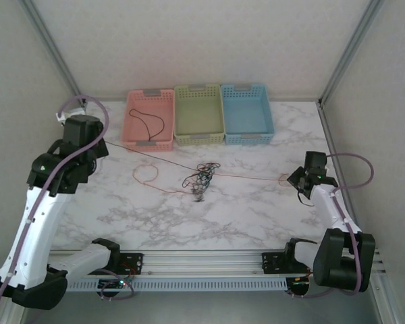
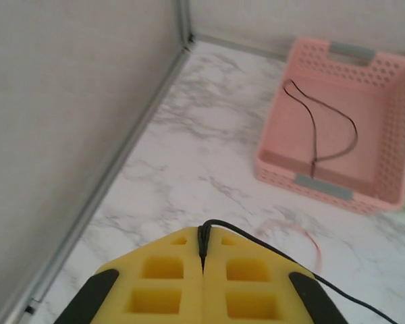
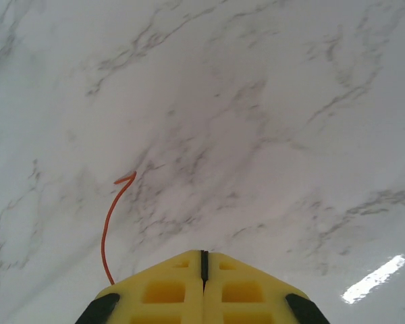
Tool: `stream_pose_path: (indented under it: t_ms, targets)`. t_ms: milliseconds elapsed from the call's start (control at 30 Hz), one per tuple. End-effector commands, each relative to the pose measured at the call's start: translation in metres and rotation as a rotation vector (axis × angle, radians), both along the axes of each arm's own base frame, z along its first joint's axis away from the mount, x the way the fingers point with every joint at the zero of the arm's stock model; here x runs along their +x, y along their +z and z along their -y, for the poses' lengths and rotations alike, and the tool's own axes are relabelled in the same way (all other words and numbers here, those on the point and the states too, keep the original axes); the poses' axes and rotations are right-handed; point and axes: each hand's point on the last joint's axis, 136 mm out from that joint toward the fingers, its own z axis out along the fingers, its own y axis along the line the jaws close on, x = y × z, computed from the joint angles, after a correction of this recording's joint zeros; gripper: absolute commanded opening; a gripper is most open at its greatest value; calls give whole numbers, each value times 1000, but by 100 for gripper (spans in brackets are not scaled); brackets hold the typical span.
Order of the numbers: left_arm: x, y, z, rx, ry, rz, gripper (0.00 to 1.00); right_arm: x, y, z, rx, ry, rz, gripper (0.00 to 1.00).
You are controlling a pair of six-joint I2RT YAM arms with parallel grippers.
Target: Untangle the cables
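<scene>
Yellow foam pads [image 2: 162, 270]: left gripper [image 2: 204, 260] clamps a thin black cable [image 2: 250, 235], right gripper [image 3: 204, 260] closed beside a curled red-orange cable [image 3: 106, 229], hold unclear; overhead view adds the tangle [image 1: 201, 179] on marble table [image 1: 256, 216]

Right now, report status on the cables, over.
Left tool shut on black cable. Right tool shut on orange cable. Tangle sits between them, mid-table. One black wire lies in pink basket.

On the marble table [image 1: 256, 209], a green basket [image 1: 199, 139] stands at the far edge, with a pink basket [image 1: 129, 125] just beside its left wall and a blue basket [image 1: 248, 138] beside its right.
</scene>
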Motion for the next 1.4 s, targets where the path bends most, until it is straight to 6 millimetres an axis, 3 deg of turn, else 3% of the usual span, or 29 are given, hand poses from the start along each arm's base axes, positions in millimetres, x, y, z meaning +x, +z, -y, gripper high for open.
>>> stream_pose_path:
  t_ms: [0,267,533,633,700,800,1033,1367]
  targets:
    - [-22,39,-37,119,123,66,0,-8,-3,23,-23,-126,-12,0]
    - [-58,114,-77,249,323,201,0,-13,-13,55,18,-294,-26,0]
    - [-68,159,-83,250,360,288,0,-10,-17,71,57,-363,-9,0]
    - [-44,146,-54,131,175,272,0,-6,-21,64,95,-334,0,0]
    - [-21,128,-23,42,9,235,0,-2,-21,58,118,-303,11,0]
    - [1,116,12,-56,-149,198,0,2,-17,51,121,-262,20,0]
    - [22,146,30,-103,-219,257,0,7,-20,34,136,-190,21,0]
    - [71,163,43,-113,-216,300,0,10,-22,26,156,-160,26,0]
